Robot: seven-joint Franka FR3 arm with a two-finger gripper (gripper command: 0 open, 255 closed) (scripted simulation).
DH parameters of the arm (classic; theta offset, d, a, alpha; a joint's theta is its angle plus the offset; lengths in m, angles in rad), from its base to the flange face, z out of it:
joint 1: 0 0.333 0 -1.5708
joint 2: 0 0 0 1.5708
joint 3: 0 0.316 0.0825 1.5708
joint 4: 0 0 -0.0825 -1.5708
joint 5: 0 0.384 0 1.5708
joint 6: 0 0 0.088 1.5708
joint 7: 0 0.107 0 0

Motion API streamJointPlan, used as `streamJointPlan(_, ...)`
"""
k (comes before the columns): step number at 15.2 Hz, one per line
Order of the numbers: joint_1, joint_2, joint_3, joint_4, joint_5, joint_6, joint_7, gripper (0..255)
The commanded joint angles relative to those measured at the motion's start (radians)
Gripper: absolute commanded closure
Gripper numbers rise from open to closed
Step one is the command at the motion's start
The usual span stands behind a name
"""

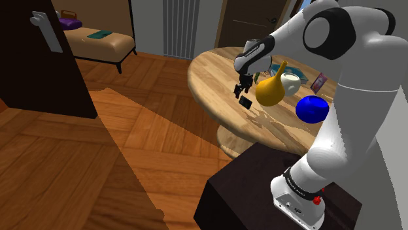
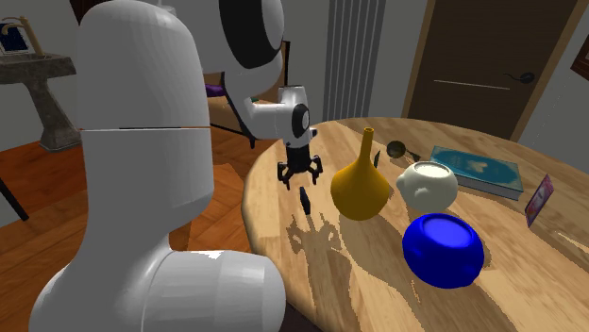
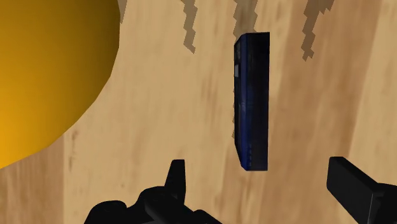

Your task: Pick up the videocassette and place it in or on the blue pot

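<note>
Hovering above the thin dark blue slab-shaped videocassette (image 3: 252,102): all-black two-finger gripper (image 1: 242,88), jaws wide, touching nothing. Cassette stands on edge on the round pale wooden table (image 1: 212,78), near the yellow long-necked vase (image 1: 270,89), on the shoulder view's left; glossy round blue pot (image 2: 443,248) well apart on the right. Judged outstanding: grasp, lift, placement

One videocassette (image 3: 252,102), one blue pot (image 2: 443,248), one yellow vase (image 2: 361,189), one white pot (image 2: 429,186), one book (image 2: 477,168).
</note>
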Motion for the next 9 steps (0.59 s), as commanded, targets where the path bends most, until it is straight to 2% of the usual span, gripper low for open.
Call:
streamJointPlan(1, -0.001, 0.002, 0.0, -0.001, 0.001, 0.004, -0.001, 0)
streamJointPlan(6, -0.001, 0.002, 0.0, -0.001, 0.001, 0.004, -0.001, 0)
streamJointPlan(7, -0.001, 0.002, 0.0, -0.001, 0.001, 0.004, -0.001, 255)
streamJointPlan(9, -0.001, 0.002, 0.0, -0.001, 0.001, 0.004, -0.001, 255)
